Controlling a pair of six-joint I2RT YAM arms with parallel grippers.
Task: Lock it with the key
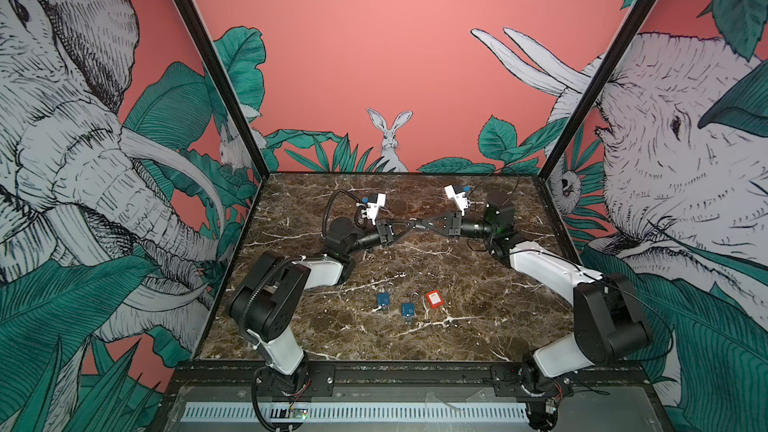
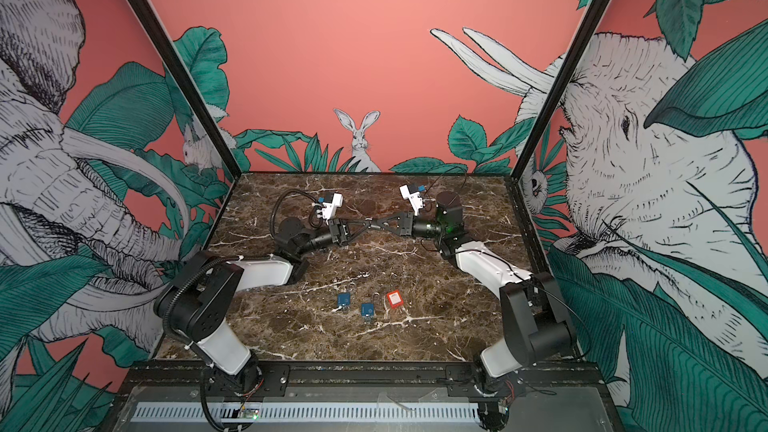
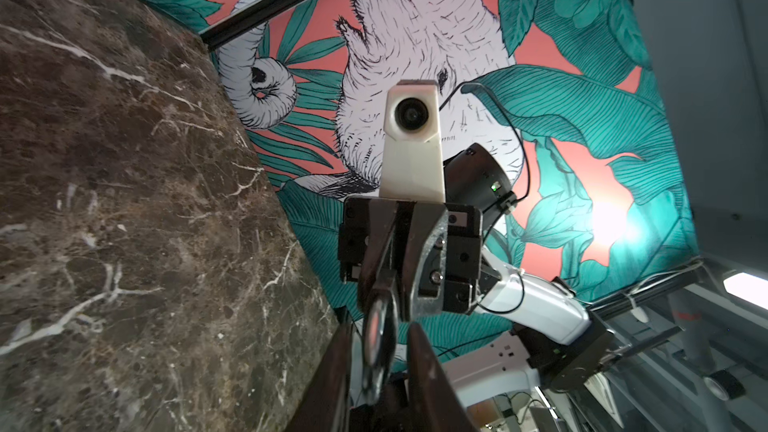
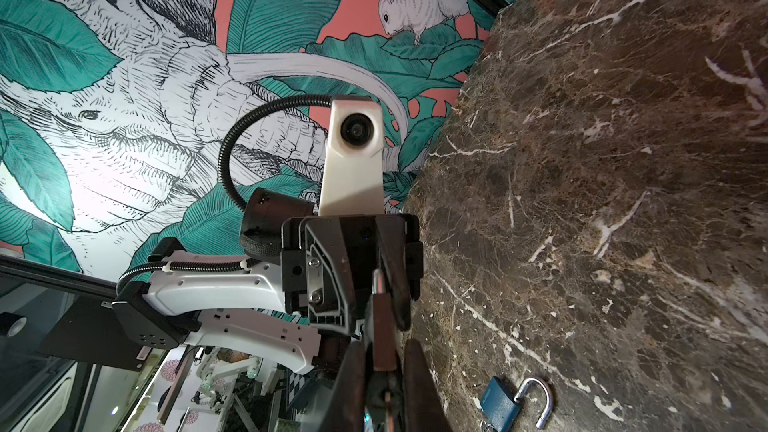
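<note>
Mid-air over table (image 1: pixel 415 338) centre, L gripper (image 1: pixel 409 225) & R gripper (image 1: pixel 420 224) meet tip to tip. R pinches lock (image 4: pixel 383 334); its shackle (image 3: pixel 376 338) sits betw slightly spread L fingers (image 3: pixel 424 371). Key too blurred to pick out.

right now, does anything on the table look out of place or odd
One blue padlock lies flat on the marble table with its shackle swung open, not latched. Nothing else looks spilled or damaged.

White-shelled arm links (image 1: pixel 320 272) join black round motor housings (image 1: pixel 270 313), with ribbed black conduit (image 4: pixel 225 160) and white wrist-camera mounts (image 3: pixel 411 168).
</note>
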